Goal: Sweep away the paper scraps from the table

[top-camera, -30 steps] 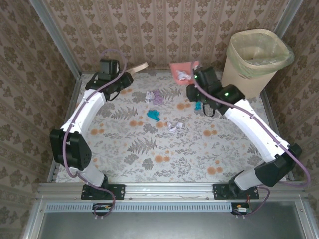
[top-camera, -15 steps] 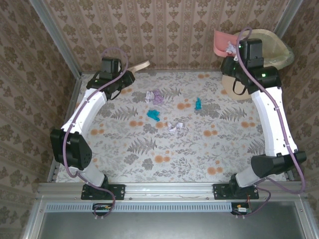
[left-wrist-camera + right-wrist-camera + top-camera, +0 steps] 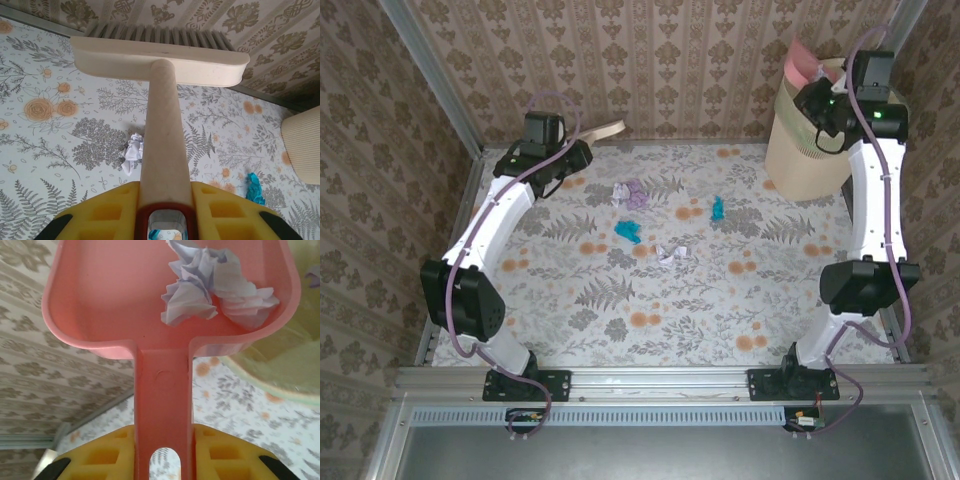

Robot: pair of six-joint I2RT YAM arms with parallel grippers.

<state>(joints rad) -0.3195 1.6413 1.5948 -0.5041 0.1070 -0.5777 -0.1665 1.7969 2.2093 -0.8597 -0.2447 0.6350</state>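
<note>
Four paper scraps (image 3: 628, 231) at upper centre of the table (image 3: 570, 320), which we judge featherlight, soft, best swept rather than pinched; left gripper (image 3: 165, 200) clamps the brush (image 3: 160, 60) handle, right gripper (image 3: 162, 440) the loaded dustpan (image 3: 95, 295).

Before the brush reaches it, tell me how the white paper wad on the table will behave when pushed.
The white paper wad looks small and loosely crumpled, so probably very light; it should tumble ahead of the brush. Its uneven folds suggest it won't roll straight. It may flatten under hard pressure.
</note>
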